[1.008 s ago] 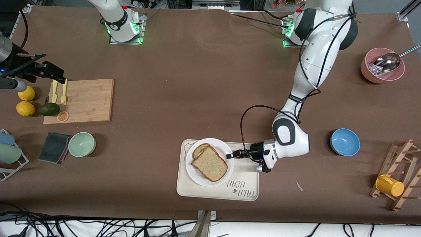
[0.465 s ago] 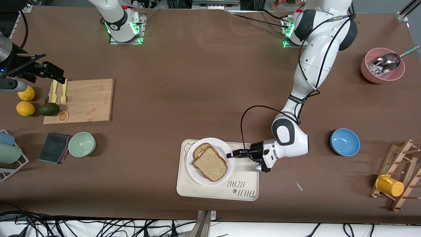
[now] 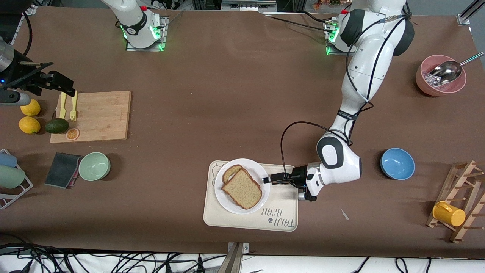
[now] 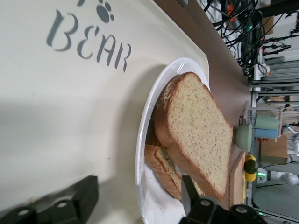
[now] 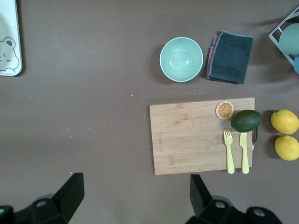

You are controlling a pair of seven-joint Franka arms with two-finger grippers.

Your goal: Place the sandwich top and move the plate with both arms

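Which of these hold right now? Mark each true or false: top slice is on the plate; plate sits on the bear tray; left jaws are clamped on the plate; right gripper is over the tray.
1. The sandwich top lies on the plate. True.
2. The plate sits on the bear tray. True.
3. The left gripper is clamped on the plate. False: its jaws stand open at the plate's rim.
4. The right gripper is over the tray. False: it waits, jaws open, over the cutting board.
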